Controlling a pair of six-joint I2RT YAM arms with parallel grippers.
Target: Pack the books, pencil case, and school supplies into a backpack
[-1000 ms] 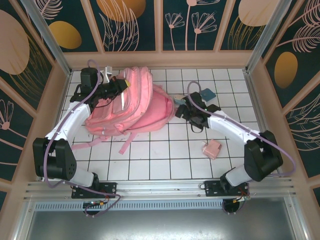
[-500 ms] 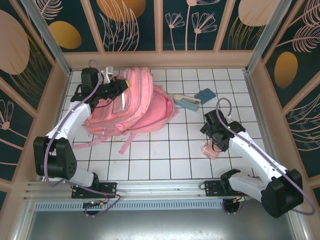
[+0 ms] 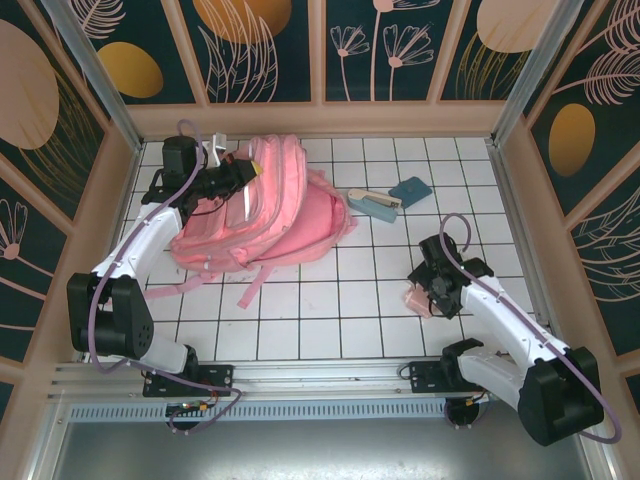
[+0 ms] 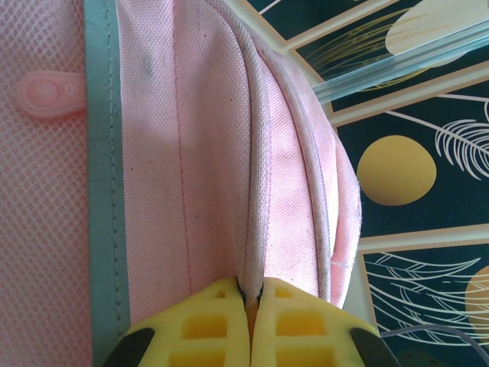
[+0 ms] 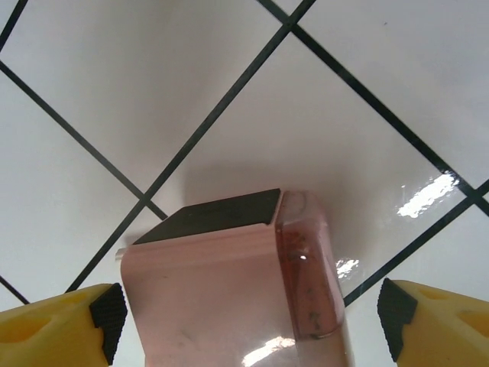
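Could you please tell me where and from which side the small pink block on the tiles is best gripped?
I would grip the pink block across its two long flat sides, coming straight down from above. It lies flat on the tiles, and the open right gripper hangs over it with a finger to each side.

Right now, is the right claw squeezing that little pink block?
No: the right gripper is open, its yellow fingers standing clear on either side of the pink block.
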